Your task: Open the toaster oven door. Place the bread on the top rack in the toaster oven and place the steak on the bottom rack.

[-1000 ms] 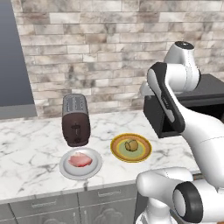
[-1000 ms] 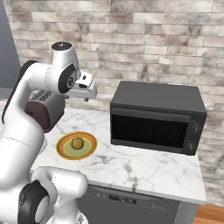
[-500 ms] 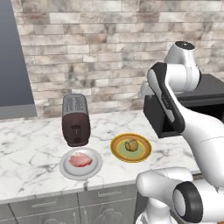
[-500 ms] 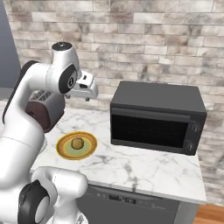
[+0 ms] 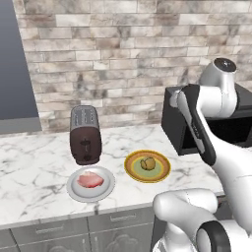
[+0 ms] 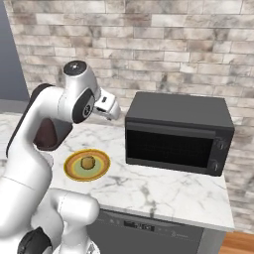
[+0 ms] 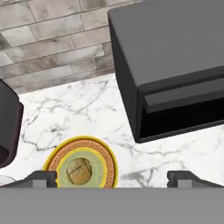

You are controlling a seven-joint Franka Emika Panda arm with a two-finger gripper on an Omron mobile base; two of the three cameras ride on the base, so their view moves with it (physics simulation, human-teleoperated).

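Black and boxy, the toaster oven point(image 6: 178, 131) stands on the white marble counter point(image 6: 149, 191) against the brick wall, long axis running side to side along the wall, front facing out toward the robot. Its wide black-framed door with dark glass window point(image 6: 170, 148) is upright and closed, so no rack is visible; a bar-like handle runs along the door's top edge, parallel to the oven's long axis. Knobs point(image 6: 217, 155) sit at the front's right end. Two-finger gripper point(image 7: 111, 177) hangs above the counter to the left of the oven, clear of it, fingers spread wide apart and holding nothing; judged, this is a raised approach pose ahead of reaching for the door's top edge. Small round tan roll point(image 5: 147, 163) sits centred on a yellow-rimmed green plate point(image 5: 133, 170), near the oven's left side. Flat pinkish-red steak point(image 5: 90, 180) lies on a plain grey-white plate point(image 5: 75, 190) farther left, just in front of a dark brown slot toaster point(image 5: 85, 135). Both foods lie along the counter's front, within the arm's reach, presumably staged for loading once the door drops. Door opening not yet done.
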